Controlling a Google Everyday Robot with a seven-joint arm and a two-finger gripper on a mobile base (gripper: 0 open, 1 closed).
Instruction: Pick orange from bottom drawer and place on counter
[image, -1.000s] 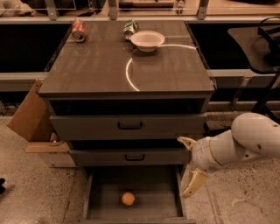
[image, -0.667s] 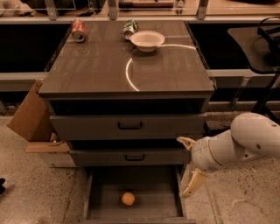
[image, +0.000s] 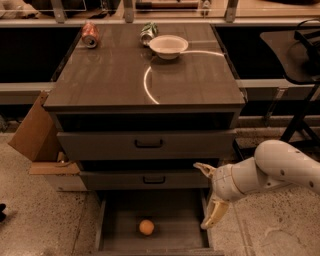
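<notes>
Hand (image: 209, 195) fingers spread, beside bottom drawer (image: 175, 220) | orange (image: 146, 227) inside

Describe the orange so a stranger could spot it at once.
Find the three-drawer cabinet; its bottom drawer is pulled open. The orange lies alone on its grey floor, left of the open gripper, the only round, bright thing there.

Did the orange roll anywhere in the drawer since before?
No. The orange sits at the same spot in the bottom drawer; the tool hangs open beside the drawer's right edge.
</notes>
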